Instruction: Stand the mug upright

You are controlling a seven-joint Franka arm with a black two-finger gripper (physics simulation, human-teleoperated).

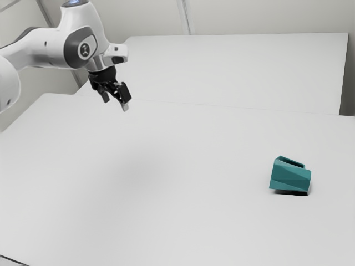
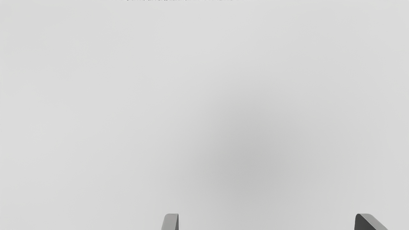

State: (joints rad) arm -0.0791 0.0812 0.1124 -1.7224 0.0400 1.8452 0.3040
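- Far left, exterior view: the white arm point(image 1: 47, 49), entering from the edge and ending above the table, well apart from the task's object.
- Left, at the arm's end: the black gripper point(image 1: 115, 103). Its jaws are released; the wrist view shows the two fingertips standing wide apart with nothing between them.
- Centre: the pale table point(image 1: 205, 183), a bare stretch separating gripper from mug.
- Right: the teal mug point(image 1: 290, 180), resting on the table. It appears to lie on its side, with what looks like the handle uppermost; which way the mouth faces cannot be told.
- Stage of the task, judged from this pose: the upright stance is not in evidence. What remains is to reach the mug, take hold of it, turn it onto its base and let it go standing. A faceted side could shift under a poorly centred grasp.
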